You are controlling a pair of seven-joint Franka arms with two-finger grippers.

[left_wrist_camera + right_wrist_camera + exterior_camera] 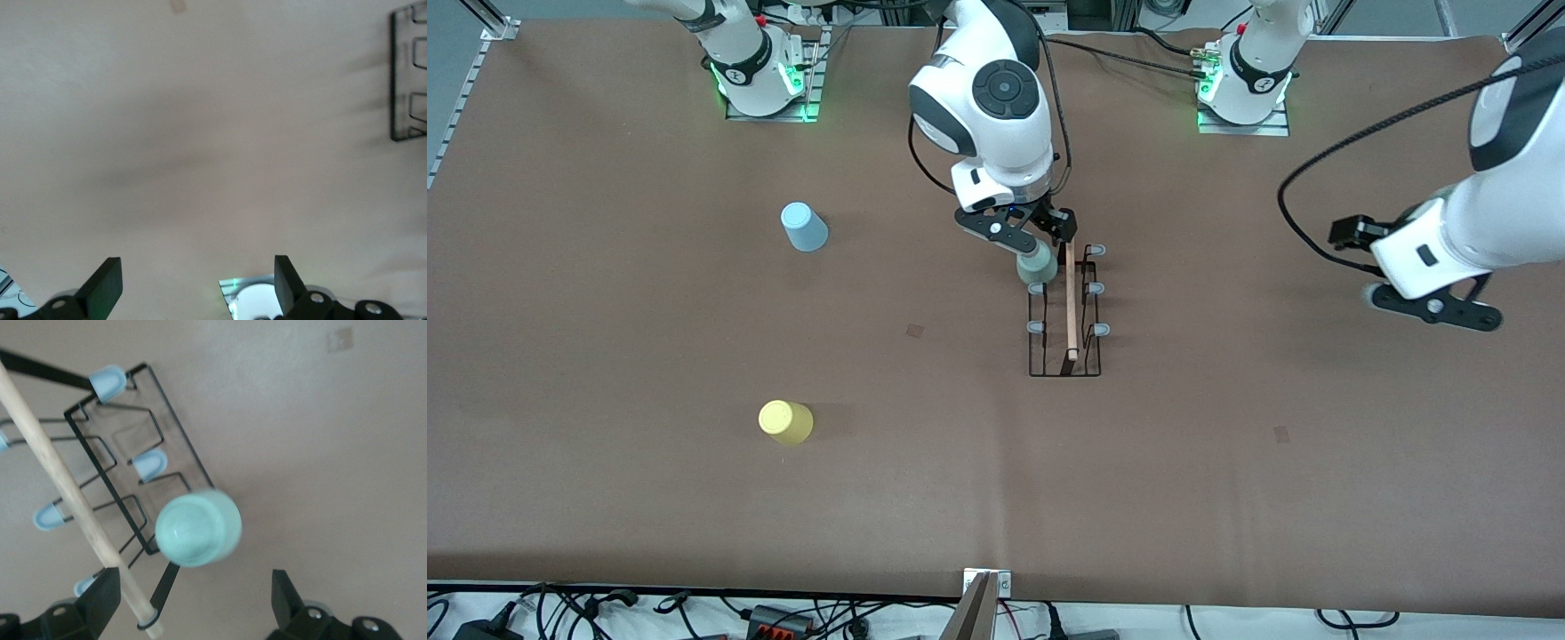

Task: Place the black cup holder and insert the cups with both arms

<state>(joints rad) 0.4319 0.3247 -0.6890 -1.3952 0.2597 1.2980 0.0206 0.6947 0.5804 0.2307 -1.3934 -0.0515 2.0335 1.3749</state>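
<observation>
The black cup holder (pixel 1071 302) stands mid-table, its wooden rod running toward the front camera. It also shows in the right wrist view (pixel 60 487), and its edge shows in the left wrist view (pixel 400 80). The pale grey-green cup (pixel 1037 263) sits bottom-up on the peg farthest from the front camera, on the side toward the right arm's end. My right gripper (pixel 1032 240) is open just above this cup (pixel 198 528), not touching it (pixel 197 600). The light blue cup (pixel 804 227) and the yellow cup (pixel 786 421) sit toward the right arm's end. My left gripper (pixel 1432 307) is open and empty over bare table (pixel 198 287).
Two small tape marks lie on the brown table, one (pixel 915 330) beside the rack and one (pixel 1281 434) nearer the front camera. The arm bases (pixel 765 80) (pixel 1245 89) stand along the table's back edge.
</observation>
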